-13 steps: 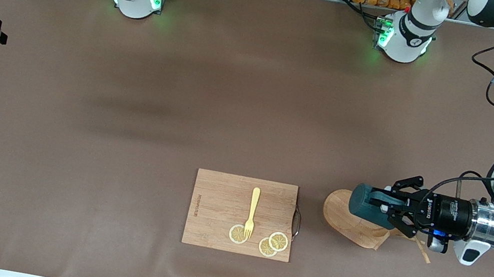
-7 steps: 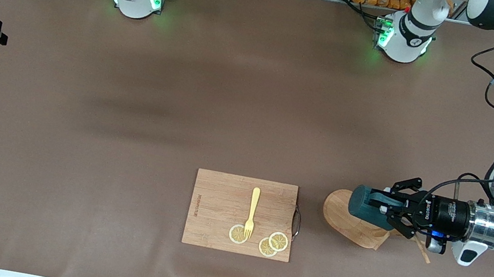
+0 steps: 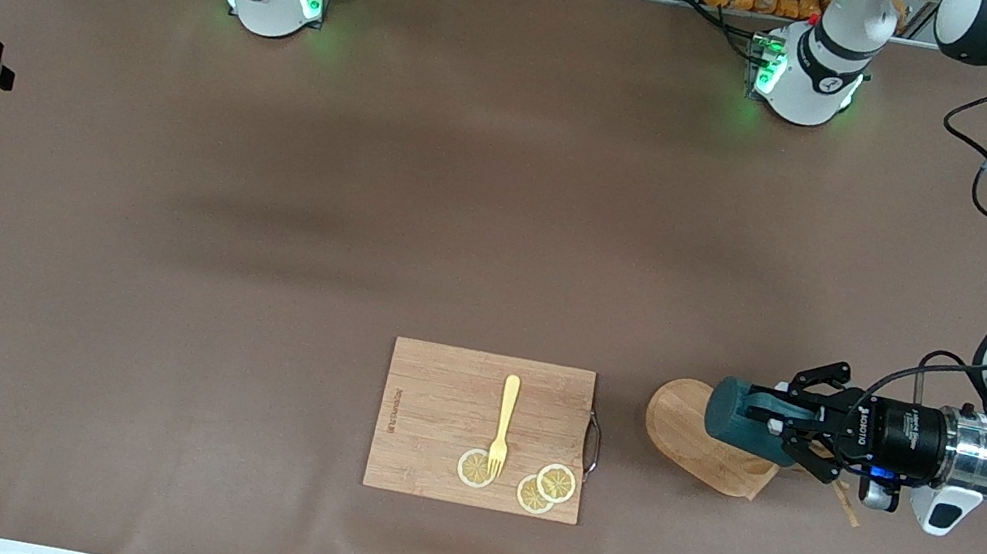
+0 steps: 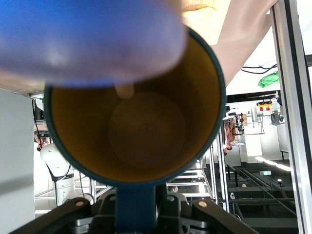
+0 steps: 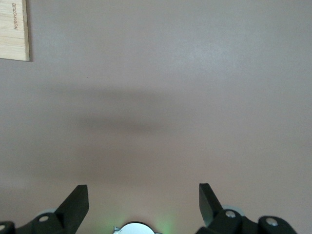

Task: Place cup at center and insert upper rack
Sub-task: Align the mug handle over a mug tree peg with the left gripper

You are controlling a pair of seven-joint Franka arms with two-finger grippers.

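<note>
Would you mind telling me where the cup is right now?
The cup lies sideways in the left gripper, over the wooden rack base, toward the left arm's end of the table.

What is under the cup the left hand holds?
The cup, lying sideways in the left hand, is over the upper rack, whose oval wooden base shows. The post and most pegs are covered.

Front cam high, faces both bases; left wrist cam looks into cup [image 4: 136,131]; right wrist cam shares cutting board [image 5: 13,29].
</note>
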